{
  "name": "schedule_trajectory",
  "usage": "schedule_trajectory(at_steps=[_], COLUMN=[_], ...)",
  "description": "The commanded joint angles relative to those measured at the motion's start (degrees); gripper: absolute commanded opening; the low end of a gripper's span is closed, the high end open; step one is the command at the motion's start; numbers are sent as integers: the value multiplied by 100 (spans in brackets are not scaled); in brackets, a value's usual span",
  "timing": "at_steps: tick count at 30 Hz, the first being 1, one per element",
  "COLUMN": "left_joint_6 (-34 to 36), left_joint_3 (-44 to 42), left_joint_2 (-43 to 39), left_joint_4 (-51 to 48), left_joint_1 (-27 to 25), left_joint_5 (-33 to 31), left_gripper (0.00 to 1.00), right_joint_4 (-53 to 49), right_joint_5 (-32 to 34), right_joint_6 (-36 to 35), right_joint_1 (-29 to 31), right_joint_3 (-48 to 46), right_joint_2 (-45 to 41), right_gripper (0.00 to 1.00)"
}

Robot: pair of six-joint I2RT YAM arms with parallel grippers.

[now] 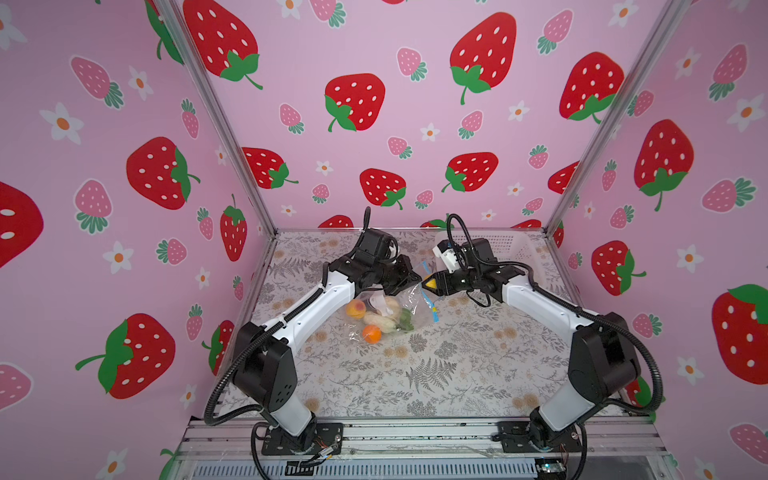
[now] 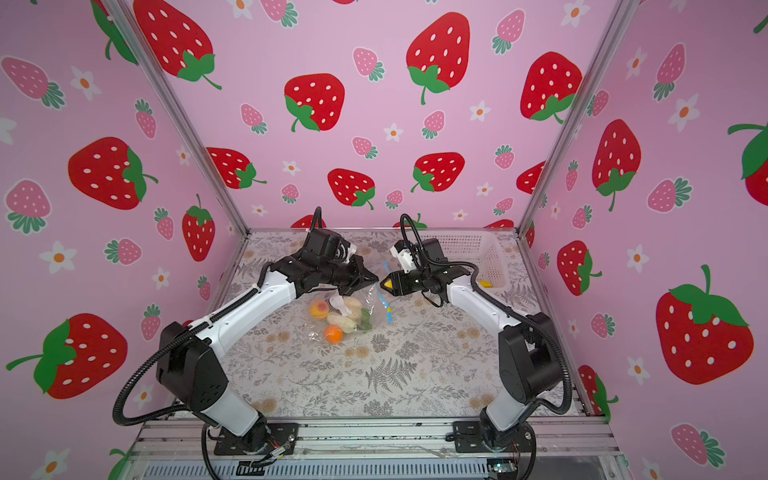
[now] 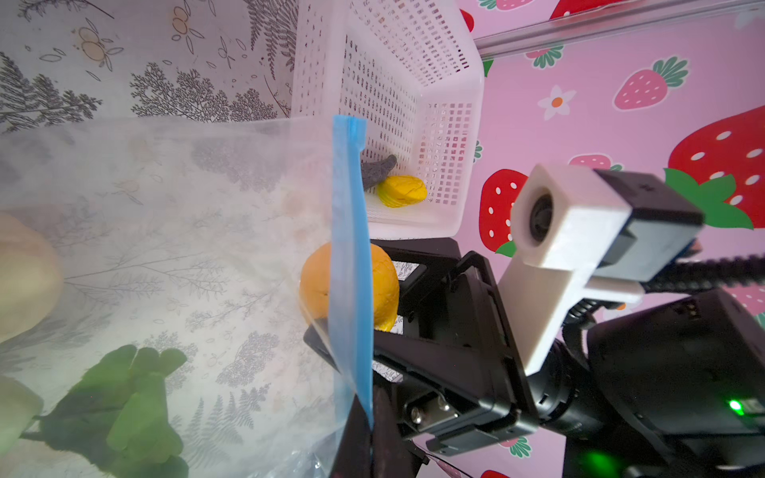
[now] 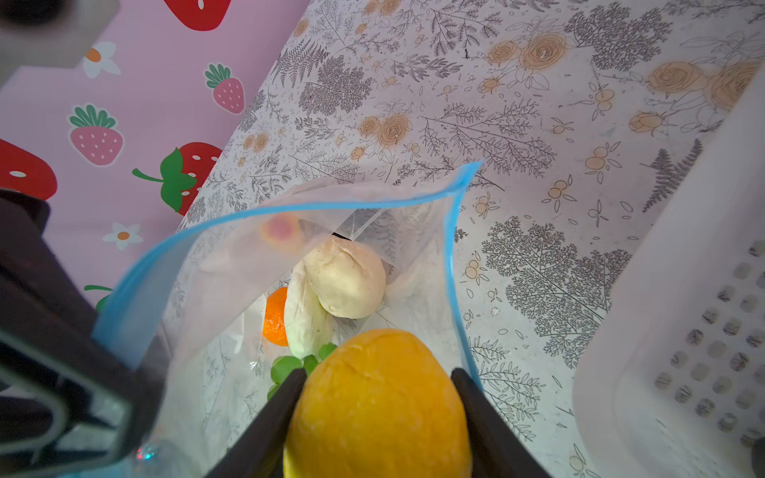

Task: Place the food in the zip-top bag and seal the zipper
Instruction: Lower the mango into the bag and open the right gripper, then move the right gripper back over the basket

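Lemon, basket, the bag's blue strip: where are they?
lemon (image 4: 376, 405), right wrist view, middle of its skin
basket (image 3: 447, 157), left wrist view, its mesh wall
blue strip (image 3: 350, 248), left wrist view, halfway along it

Both top views look down on the table (image 1: 415, 374); both wrist views closely share the zip-top bag (image 3: 186, 215).

- One clear zip-top bag (image 1: 409, 305), centre of the frame.
- Five toy foods inside it: one peach (image 1: 356, 308), one orange (image 1: 371, 333), one white radish (image 1: 380, 322), one garlic (image 4: 345, 281), one green leafy vegetable.
- One lemon (image 4: 376, 405) at the bag's mouth.
- One white basket (image 1: 515, 245), right of centre, holding two pieces: one yellow piece (image 3: 401, 191), one dark grey piece (image 3: 376, 170).
- Two robot arms: left arm (image 1: 316, 303), right arm (image 1: 536, 303).
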Motion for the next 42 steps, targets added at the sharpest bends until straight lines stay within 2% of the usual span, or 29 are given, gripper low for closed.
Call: schedule_trajectory(at_steps=[1,15,31,42], left_joint_6=[3,12,28,56], left_joint_3=[-11,12,-8,-101], left_joint_2=[-196,-143,-129,-198], left_joint_4=[64,74,72,81], left_joint_1=[-29,-30,-31,-12], left_joint_5=[-9,4,20,8], left_gripper=[0,0,0,0], right_joint_4=[-99,-131,-302,-818], right_joint_5=[48,111,166,904], right_joint_6=[-101,-109,-91,-168], right_joint_1=[40,40,41,-152], right_joint_3=[-34,-6,174,792], right_joint_2=[33,97,-50,-191], right_gripper=[58,66,66,65])
